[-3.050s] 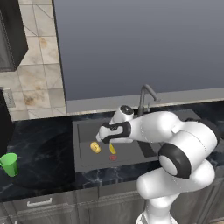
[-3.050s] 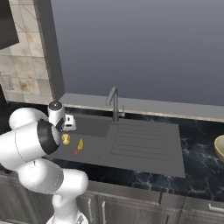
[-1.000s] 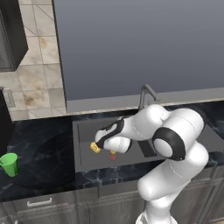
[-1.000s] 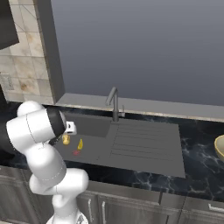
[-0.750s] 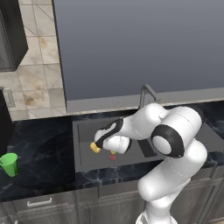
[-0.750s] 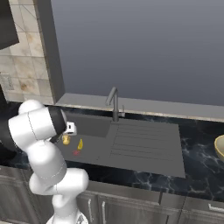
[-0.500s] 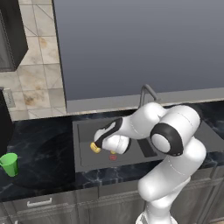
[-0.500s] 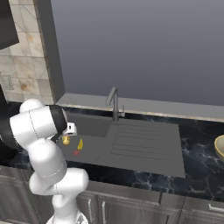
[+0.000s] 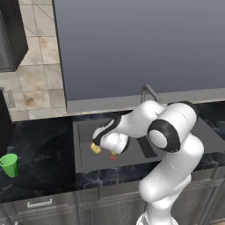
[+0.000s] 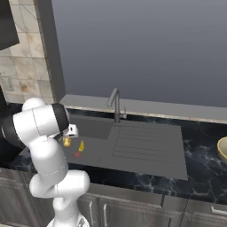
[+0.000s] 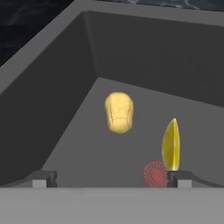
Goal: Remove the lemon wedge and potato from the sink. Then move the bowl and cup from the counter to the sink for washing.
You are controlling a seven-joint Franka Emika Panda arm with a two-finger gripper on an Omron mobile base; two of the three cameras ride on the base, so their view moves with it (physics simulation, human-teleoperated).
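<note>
Inside the sink (image 11: 65, 100), on its flat floor, the potato (image 11: 119, 112) lay near the middle of the hand view, with the lemon wedge (image 11: 171, 145) at about four o'clock from it, apart from it. The red drain (image 11: 155, 173) sat at roughly seven o'clock from the wedge, touching its lower end. The gripper (image 11: 111, 177) hung low over the basin with its jaws spread wide and nothing between them; one fingertip (image 11: 43, 178) stood at eight o'clock from the potato. In the left base view the cup (image 9: 9, 165) stood on the dark counter (image 9: 39, 162), well apart from the sink at its nine o'clock side. In the right base view the bowl (image 10: 222, 150) showed on the counter at the three o'clock edge.
</note>
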